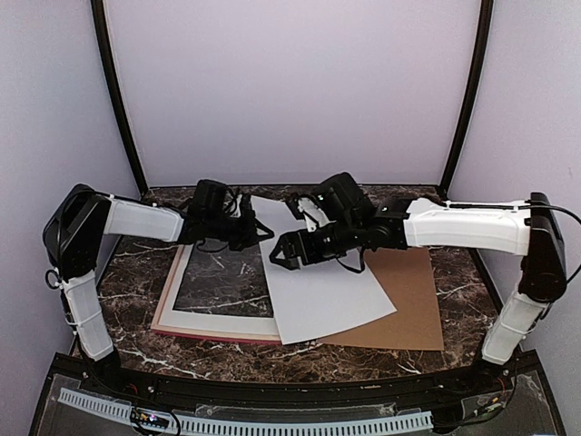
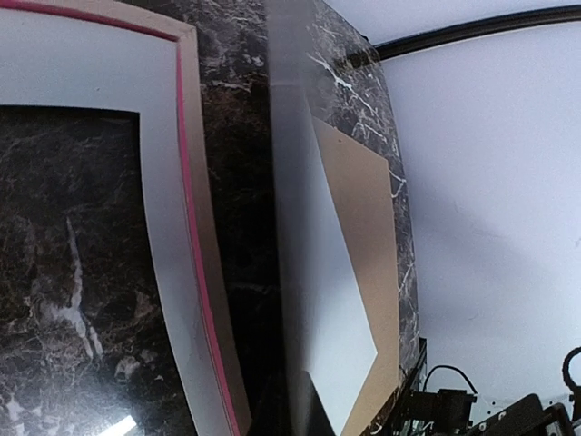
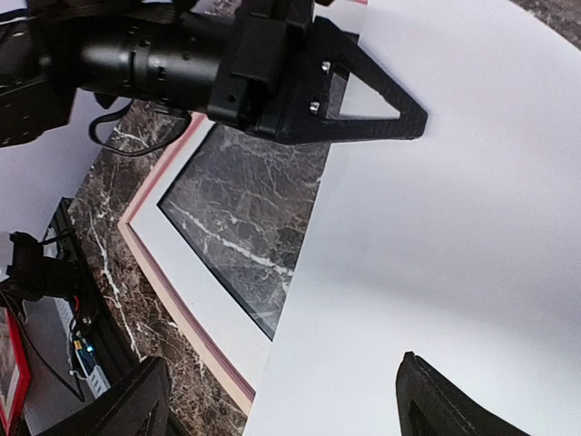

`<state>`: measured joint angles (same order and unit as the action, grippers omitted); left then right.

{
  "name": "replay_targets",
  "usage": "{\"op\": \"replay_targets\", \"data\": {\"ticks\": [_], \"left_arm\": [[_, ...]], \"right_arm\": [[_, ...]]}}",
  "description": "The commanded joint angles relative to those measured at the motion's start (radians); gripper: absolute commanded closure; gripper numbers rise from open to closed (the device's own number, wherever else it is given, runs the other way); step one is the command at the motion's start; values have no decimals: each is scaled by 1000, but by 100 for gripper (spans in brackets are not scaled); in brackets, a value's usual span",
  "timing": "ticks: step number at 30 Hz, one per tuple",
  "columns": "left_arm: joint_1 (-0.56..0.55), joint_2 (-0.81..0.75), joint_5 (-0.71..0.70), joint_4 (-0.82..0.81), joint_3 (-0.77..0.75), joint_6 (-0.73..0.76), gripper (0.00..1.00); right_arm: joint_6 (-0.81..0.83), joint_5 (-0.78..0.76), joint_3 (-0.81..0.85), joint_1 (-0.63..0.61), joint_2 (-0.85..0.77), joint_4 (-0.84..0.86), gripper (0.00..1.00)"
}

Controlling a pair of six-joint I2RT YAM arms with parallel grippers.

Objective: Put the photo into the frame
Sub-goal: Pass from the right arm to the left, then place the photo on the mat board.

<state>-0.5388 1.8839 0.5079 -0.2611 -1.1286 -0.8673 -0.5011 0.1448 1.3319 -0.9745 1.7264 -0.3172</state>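
the photo (image 1: pixel 331 291) is not in the frame (image 1: pixel 209 333) yet. it lies white back up, its left part overlapping the frame's right side and the rest over the brown backing panel (image 1: pixel 413 309). its long axis runs from far left to near right across the table (image 1: pixel 136 282), skewed against the frame's sides. the frame lies flat with the white mat (image 1: pixel 227 320) inside it, marble showing through the window. the left gripper (image 1: pixel 252 227) is closed on the photo's far left edge, which seems slightly lifted there. the right gripper (image 1: pixel 277 257) hangs over the sheet with jaws wide apart, holding nothing. squaring the print to the frame and lowering it over the mat both look left to do.
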Motion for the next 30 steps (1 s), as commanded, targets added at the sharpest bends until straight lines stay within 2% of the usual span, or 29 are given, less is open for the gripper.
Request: {"op": "replay_targets", "data": {"ticks": [1, 2, 7, 11, 15, 22, 30], "left_arm": [[53, -27, 182, 184, -87, 153, 100], [71, -35, 194, 220, -101, 178, 100], [140, -59, 208, 627, -254, 463, 100], [180, -55, 124, 886, -369, 640, 100], [230, -39, 47, 1062, -463, 747, 100], [314, 46, -157, 1296, -593, 921, 100], [343, 155, -203, 1333, -651, 1001, 100]], "right_arm": [[35, -45, -44, 16, -96, -35, 13], [41, -56, -58, 29, -110, -45, 13], [56, -72, -153, 121, -170, -52, 13], [97, -137, -180, 160, -189, -91, 13], [133, -191, -200, 186, -189, -105, 12], [145, -173, -254, 208, -182, -56, 12], [151, -175, -283, 211, -145, -36, 12]]}}
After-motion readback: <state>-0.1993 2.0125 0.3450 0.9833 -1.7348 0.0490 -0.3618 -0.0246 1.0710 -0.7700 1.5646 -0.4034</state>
